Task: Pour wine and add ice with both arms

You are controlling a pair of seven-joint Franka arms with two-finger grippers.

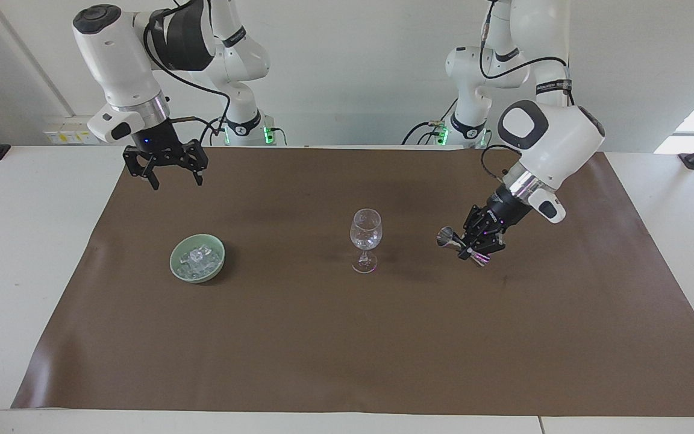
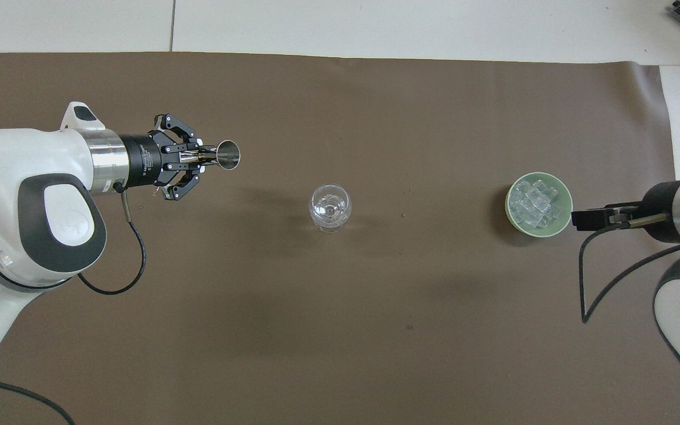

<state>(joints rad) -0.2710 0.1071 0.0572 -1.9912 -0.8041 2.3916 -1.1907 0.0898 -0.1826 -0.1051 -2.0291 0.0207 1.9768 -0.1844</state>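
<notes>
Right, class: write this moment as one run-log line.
left gripper: shut on jigger, over mat | right gripper: open, raised | glass: upright | ice: in bowl

facing: high, across table, robots at 12 o'clock | overhead: above robots' end, steeply down, arms from 6 o'clock | shared: brown mat (image 1: 323,337) (image 2: 340,330), half turn apart
</notes>
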